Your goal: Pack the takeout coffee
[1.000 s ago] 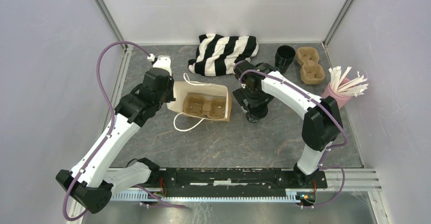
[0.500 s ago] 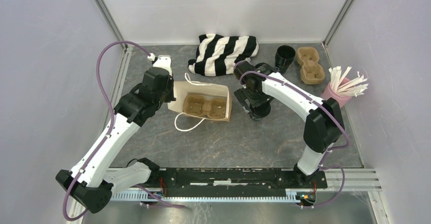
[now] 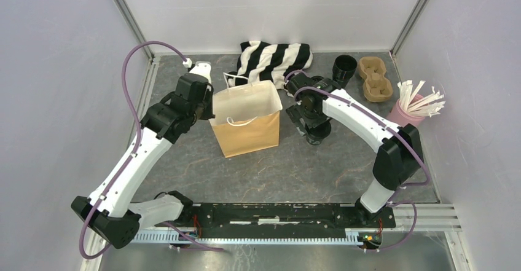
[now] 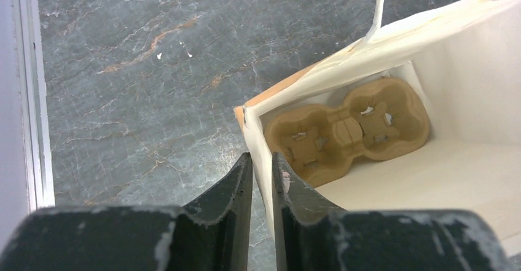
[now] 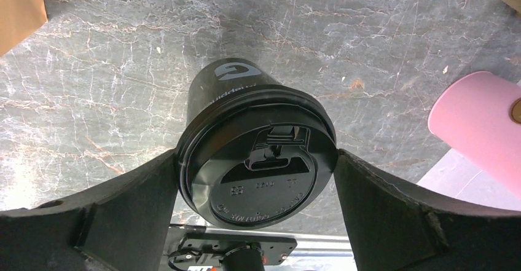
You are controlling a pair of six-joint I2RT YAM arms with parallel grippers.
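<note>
White arm links with black joints, purple cables looping alongside, scuffed black fingers (image 4: 242, 197)

Paper bag (image 3: 247, 123) upright mid-bench, cup carrier (image 4: 347, 129) inside. Takeout coffee (image 5: 258, 154) to bag's right. Striped cloth (image 3: 273, 62) behind; lidless cup (image 3: 344, 69), 2nd carrier (image 3: 375, 78) far right.

Matt paper bag (image 3: 247, 122), glossy plastic lid (image 5: 258, 176)

Takeout coffee (image 5: 258, 154) base hidden beneath its own lid in the right wrist view, lid lettering too small to read, pink holder (image 5: 476, 129) cropped at right edge, paper bag (image 4: 430, 129) cropped in the left wrist view
</note>
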